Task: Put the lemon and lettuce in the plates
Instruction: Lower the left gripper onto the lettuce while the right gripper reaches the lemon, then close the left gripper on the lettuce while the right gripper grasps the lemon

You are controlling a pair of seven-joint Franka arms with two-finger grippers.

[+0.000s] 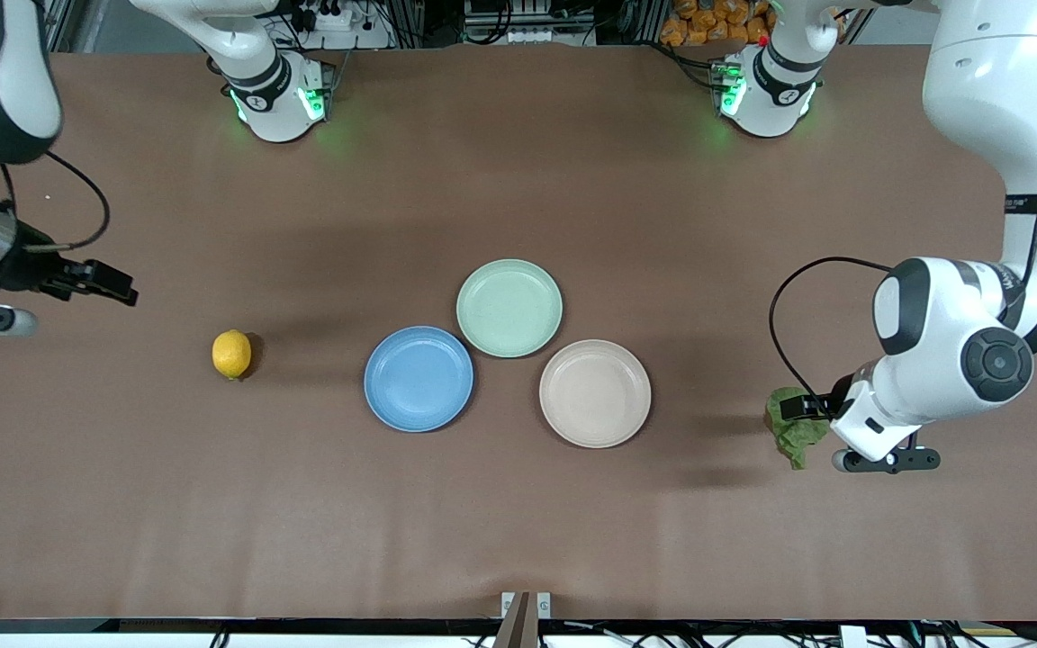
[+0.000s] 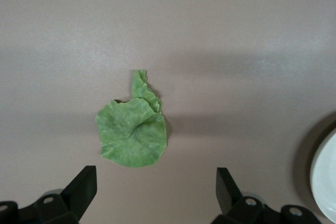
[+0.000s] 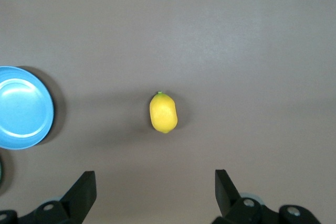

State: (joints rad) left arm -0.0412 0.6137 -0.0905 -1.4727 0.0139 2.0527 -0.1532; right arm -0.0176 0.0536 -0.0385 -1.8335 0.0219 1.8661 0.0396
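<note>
On the brown desk (image 1: 518, 522) we had nothing placed yet: both plates sat bare and both items lay on the bare surface.

Lemon (image 1: 231, 354) lay toward the right arm's end, well apart from the blue plate (image 1: 419, 379). Lettuce (image 1: 795, 436) lay toward the left arm's end, near the beige-white plate (image 1: 595, 393). A mint-green plate (image 1: 509, 308) sat farther from the front camera, touching or nearly touching the other two; we judged it not a target.

Left gripper (image 2: 156, 184) hung over the lettuce with its jaws spread wide and nothing between them; its wrist view showed the leaf flat, stem pointing away from the fingers. Right gripper (image 3: 155, 187) was up near the desk's edge at the right arm's end, also wide open and holding nothing, with the lemon ahead of it in its wrist view.

We read the step as the approach before the first grasp, on both sides. Next move as we judged it: drop each gripper straight down and centre it first. The lemon called for the jaws across its short axis, since it could roll. The lettuce was thin and limp, so the fingers would need to reach right down to the desk and pinch a fold or the stem.

Surface was a plain matte brown cover, with soft arm shadows. Cables, frame rails and some orange packets sat past the robot bases.
</note>
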